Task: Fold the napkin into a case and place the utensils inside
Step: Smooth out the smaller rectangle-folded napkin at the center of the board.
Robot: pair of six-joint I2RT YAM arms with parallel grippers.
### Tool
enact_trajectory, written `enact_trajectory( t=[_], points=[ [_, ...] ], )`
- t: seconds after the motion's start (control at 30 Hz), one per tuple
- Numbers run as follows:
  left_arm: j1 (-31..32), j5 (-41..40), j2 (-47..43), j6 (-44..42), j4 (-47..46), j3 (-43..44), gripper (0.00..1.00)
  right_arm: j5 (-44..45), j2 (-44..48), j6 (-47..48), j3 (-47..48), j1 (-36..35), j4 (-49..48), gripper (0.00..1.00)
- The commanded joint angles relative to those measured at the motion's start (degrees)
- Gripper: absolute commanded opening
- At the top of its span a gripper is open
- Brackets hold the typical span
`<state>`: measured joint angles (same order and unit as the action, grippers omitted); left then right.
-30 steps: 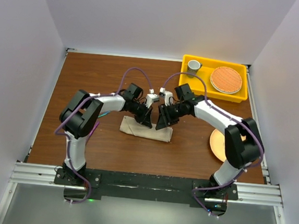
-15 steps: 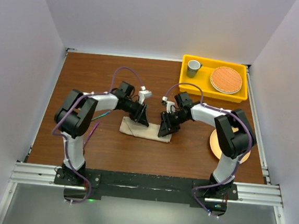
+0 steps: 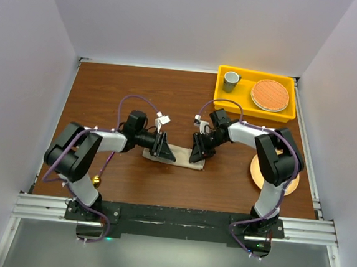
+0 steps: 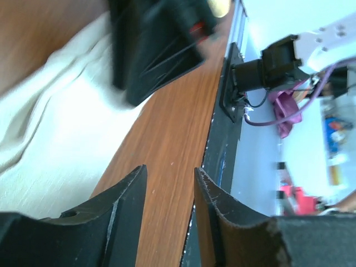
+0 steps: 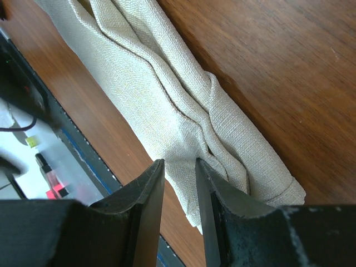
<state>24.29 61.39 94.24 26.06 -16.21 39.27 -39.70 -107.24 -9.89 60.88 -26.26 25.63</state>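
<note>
Right in the middle of the tabletop point(image 3: 138, 92) sits the napkin point(image 5: 183, 111), already a long narrow strip with a few loose layers. The left hand point(image 4: 169, 169) is at its left end and the right hand point(image 5: 179, 162) over its right end. Both have their fingers parted just a crack, with nothing pinched in the left but probably a layer of the napkin in the right, as far as I can see.

My worry is that those folds look pretty floppy. If either hand snags a layer on the way up or drags sideways, the case probably springs open. The spoon point(image 3: 96, 179) also looks to be tucked by the left arm's elbow near the near-left corner, so a swing could knock it. I can't spot the fork.

The yellow bin point(image 3: 255, 113) in the far-right corner holds a grey cup point(image 3: 231, 80) and a round orange woven mat point(image 3: 270, 94).
</note>
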Motion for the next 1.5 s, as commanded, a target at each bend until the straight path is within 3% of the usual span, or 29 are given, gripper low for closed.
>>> enact_trajectory(
  t=[0.0, 0.23, 0.4, 0.63, 0.87, 1.03, 1.23, 1.37, 1.47],
  points=[
    [-3.10, -0.65, 6.90, 4.87, -6.91, -0.07, 0.43, 9.56, -4.64, 4.26, -0.51, 0.07, 1.44, 0.35],
    [-11.19, -3.02, 15.88, 5.05, -3.75, -3.67, 0.41, 10.87, -7.01, 6.55, 0.46, 0.42, 3.81, 0.34],
    [-12.78, -0.48, 12.04, 4.87, -1.72, -4.55, 0.40, 11.49, -7.19, 8.48, 0.99, 0.60, 3.82, 0.34],
    [-10.24, 2.08, 0.95, 14.60, -11.64, -1.83, 0.31, 10.61, -7.54, 11.28, 3.45, 0.16, 3.99, 0.34],
    [-7.95, -1.62, 10.07, 17.26, -15.25, 4.33, 0.22, 10.17, -7.90, 12.09, 4.42, 0.25, 4.52, 0.35],
    [-6.89, -1.09, 14.13, 24.20, -25.88, 3.80, 0.15, 10.26, -8.60, 13.84, 5.47, 0.24, 5.48, 0.35],
    [-6.98, -4.34, 15.89, 20.43, -20.28, 3.01, 0.11, 10.35, -9.48, 15.34, 6.97, 0.16, 5.92, 0.35],
    [-5.59, -0.66, 12.39, 20.87, -26.40, 3.88, 0.11, 10.35, -9.65, 15.95, 7.85, 0.24, 6.10, 0.35],
    [-1.90, 2.24, 9.92, 18.15, -23.19, 6.17, 0.11, 10.44, -10.18, 16.74, 7.76, 0.25, 6.10, 0.35]
  ],
)
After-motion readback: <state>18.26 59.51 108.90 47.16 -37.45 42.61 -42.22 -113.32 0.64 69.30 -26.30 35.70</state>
